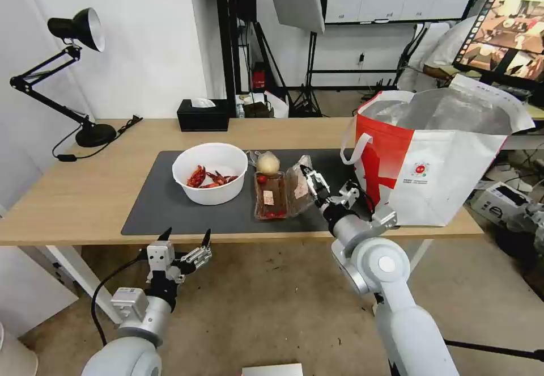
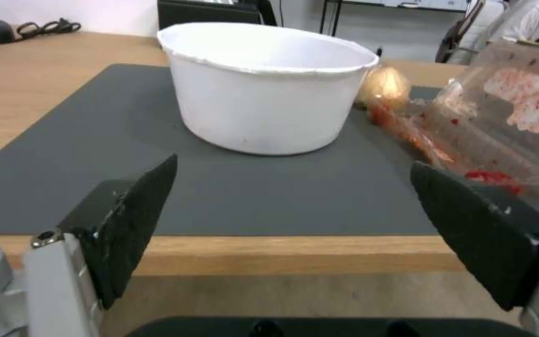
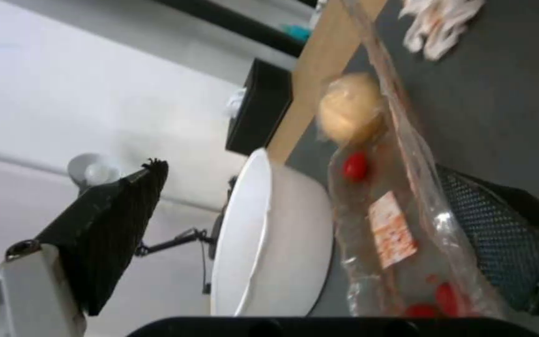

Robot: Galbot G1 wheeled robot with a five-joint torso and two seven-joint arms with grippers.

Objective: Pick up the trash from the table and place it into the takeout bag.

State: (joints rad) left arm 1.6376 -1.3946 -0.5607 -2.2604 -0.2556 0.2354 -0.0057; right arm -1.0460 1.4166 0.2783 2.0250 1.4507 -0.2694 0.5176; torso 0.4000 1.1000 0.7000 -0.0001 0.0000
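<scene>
Over the mat [image 1: 164, 206], right gripper [image 1: 310, 180] tilted sideways

The long light-wood worktop [image 1: 85, 194] looks smooth and matt under a dark grey matt mat [image 1: 158, 206]. The white round plastic bowl [image 1: 209, 173] is smooth; the clear hinged plastic tray [image 1: 271, 195] glossy (smeared red); the white-and-red bag's [image 1: 430, 177] lining is crinkled silver foil.

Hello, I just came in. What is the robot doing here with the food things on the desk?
It is clearing trash into the takeout bag at the table's right end. The right gripper, open, straddles the raised lid of the clear plastic tray, not yet shut on it. The left gripper hovers open before the table's near edge, facing the white bowl of crayfish shells. The wrapped beige ball lies behind the tray. Nothing is lifted yet.
</scene>
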